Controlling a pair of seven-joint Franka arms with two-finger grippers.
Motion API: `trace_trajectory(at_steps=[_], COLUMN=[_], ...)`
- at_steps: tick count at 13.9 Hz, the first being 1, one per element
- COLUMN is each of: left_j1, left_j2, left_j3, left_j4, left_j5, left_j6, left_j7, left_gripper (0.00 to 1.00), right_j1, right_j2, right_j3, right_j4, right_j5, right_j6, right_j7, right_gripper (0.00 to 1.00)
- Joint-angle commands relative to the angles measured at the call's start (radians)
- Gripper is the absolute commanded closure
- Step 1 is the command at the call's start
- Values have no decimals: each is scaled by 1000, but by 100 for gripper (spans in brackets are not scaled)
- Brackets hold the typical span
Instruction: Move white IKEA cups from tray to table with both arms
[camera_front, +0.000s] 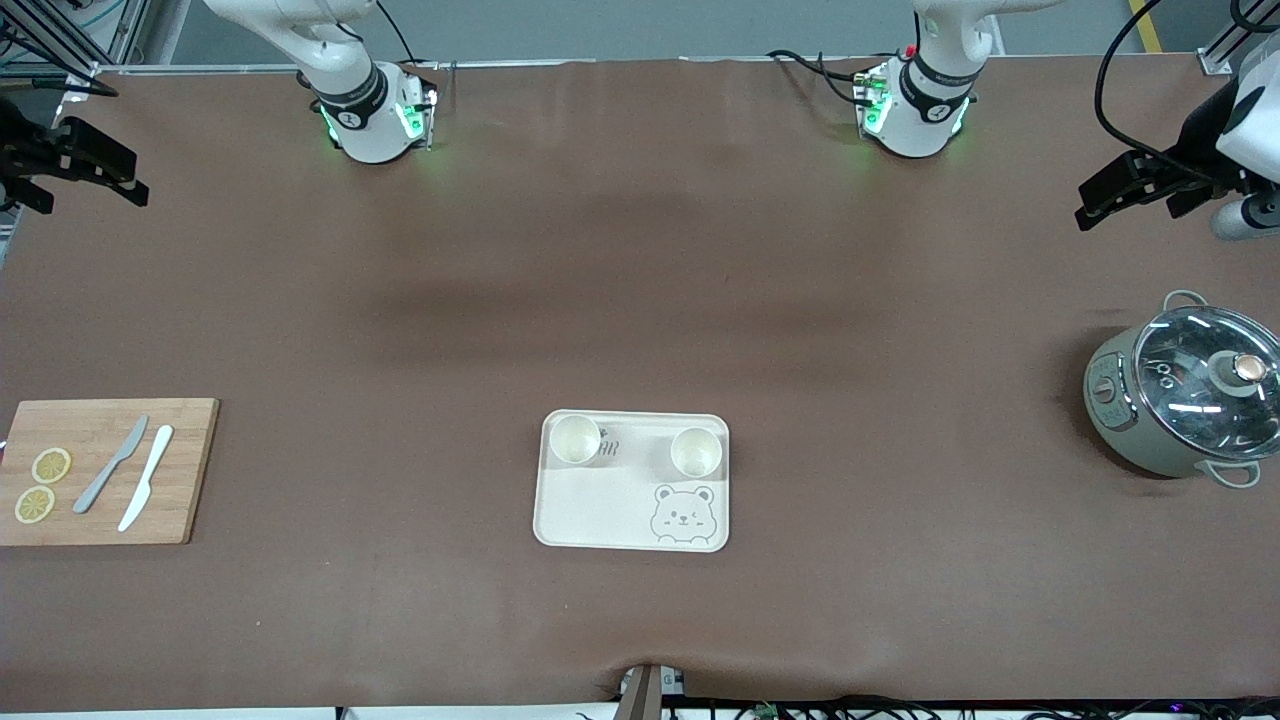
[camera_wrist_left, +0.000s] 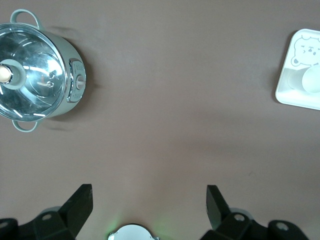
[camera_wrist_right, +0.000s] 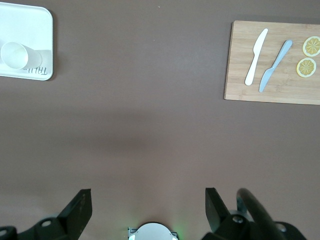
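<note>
Front view: two white cups (camera_front: 575, 439) (camera_front: 696, 451) stand on the tray (camera_front: 600, 505), mid-table, along its edge farther from the camera. Both arms wait high at the table's ends, the left gripper (camera_front: 1135, 190) and right gripper (camera_front: 85, 165) empty.

Left wrist view: spread fingers (camera_wrist_left: 80, 205) hang over bare table (camera_wrist_left: 175, 125), near a lidded pot (camera_wrist_left: 37, 77).

Right wrist view: released fingers (camera_wrist_right: 80, 207), with a cutting board (camera_wrist_right: 240, 60) carrying knives and lemon slices.

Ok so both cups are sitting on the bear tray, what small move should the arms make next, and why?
Probably swing each arm in over its nearer cup. Both white cups stand upright on the tray, untouched. The left gripper hangs open over the table's edge near the pot, and the right gripper hangs open at the cutting board's end, both empty and well away from the tray.
</note>
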Motion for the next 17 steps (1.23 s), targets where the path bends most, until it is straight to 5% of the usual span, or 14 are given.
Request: trace_trajectory(at_steps=[1, 11, 17], left_j1=[11, 7, -25], left_j2=[-26, 37, 149], left_j3=[7, 36, -54], left_j4=[-1, 35, 31], left_j5=[-22, -10, -7], left_j6=[-31, -33, 56], left_j7=[22, 48, 3], left_gripper=[0, 0, 0], right_j1=[-6, 3, -1], right_j2=[10, 43, 51], right_j3=[3, 3, 4], right_j4=[19, 19, 19], right_j5=[-12, -22, -13], right_j6=[-9, -6, -3], right_j7=[-6, -6, -9], right_gripper=[0, 0, 0])
